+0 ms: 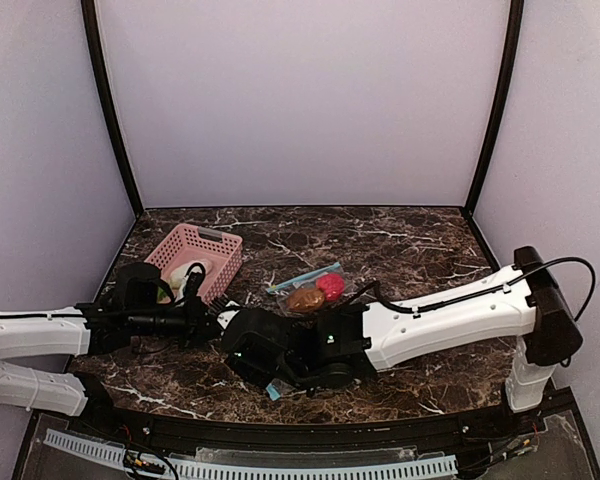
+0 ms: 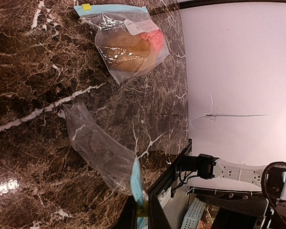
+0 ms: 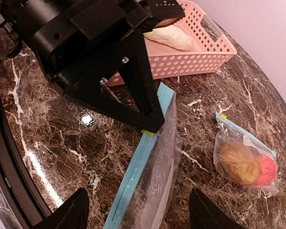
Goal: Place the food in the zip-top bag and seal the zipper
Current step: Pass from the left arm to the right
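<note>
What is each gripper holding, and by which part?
The left gripper pinches the empty zip-top bag at the yellow tab partway along its blue zipper. The right gripper is open, holding nothing.

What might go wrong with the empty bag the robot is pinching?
1. The left gripper pinches the empty bag only at one spot partway along its blue zipper strip, so it may slip out.
2. The right gripper is open and holding nothing, so the bag's mouth may lie flat, making the whitish piece in the pink basket hard to put in.
</note>
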Tool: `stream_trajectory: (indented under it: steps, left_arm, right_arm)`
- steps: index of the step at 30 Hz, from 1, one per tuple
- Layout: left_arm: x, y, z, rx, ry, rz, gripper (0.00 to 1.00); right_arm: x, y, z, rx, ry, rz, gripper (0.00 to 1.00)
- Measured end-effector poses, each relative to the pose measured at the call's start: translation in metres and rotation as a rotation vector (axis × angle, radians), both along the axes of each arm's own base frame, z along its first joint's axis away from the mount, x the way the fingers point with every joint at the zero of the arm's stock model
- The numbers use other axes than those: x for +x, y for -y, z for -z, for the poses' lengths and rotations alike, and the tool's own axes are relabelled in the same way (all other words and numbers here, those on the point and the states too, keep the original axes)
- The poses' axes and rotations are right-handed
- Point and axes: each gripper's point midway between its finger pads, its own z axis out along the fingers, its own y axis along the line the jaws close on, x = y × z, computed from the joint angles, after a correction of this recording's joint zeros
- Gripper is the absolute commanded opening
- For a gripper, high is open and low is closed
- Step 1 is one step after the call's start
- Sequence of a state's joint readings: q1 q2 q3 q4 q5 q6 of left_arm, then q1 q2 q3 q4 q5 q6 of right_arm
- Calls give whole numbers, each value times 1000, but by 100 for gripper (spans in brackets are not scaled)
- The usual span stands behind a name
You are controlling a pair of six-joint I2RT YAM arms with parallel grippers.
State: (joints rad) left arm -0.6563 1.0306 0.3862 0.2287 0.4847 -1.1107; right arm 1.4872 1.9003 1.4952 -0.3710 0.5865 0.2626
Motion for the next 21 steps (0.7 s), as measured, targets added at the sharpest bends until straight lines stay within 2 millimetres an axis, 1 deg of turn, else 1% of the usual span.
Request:
stream_trajectory:
  steps: [3, 9, 13, 17, 21]
  left_arm:
    - [-1, 1, 0, 3, 0, -2, 1]
    - [-1, 2, 1, 4, -6, -12, 1]
    - [-1, 2, 1, 4, -8, -14, 1]
    - [0, 2, 1, 5, -9, -17, 1]
    - [0, 3, 1, 2, -8, -19, 1]
  right_arm:
    - [2, -7, 9, -15, -12, 5, 66]
    - [16, -13, 25, -38, -18, 41, 43]
    - [23, -13, 36, -58, -13, 72, 23]
    - [26, -11, 41, -72, -13, 79, 12]
    - [26, -11, 41, -65, -19, 88, 3]
